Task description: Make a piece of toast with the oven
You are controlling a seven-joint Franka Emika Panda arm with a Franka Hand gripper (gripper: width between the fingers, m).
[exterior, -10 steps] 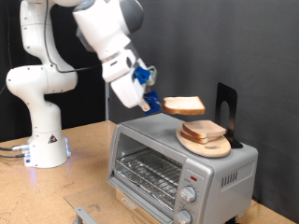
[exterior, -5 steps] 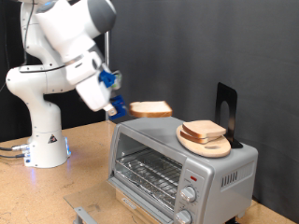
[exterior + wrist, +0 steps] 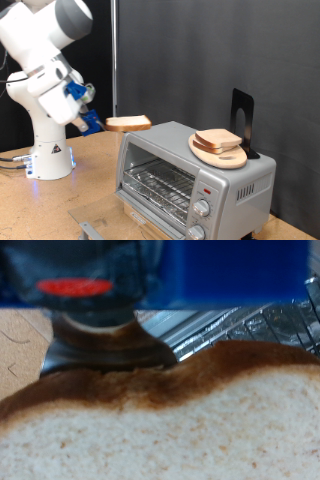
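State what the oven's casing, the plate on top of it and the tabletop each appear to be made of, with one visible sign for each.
Oven: likely sheet metal, matte silver-grey with soft highlights. Plate: looks like wood, pale tan with a darker rim edge. Tabletop: probably plywood or similar board, light brown with faint grain.

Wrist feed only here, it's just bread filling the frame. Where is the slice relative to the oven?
Observer: The piece of toast is in the air off the exterior view's left of the oven, level with its top.
Operator: Gripper got it?
Observer: Yes, the gripper pinches its left edge; the slice lies flat.
Operator: Anything on the oven top?
Observer: Two more slices lie on a round wooden plate there.
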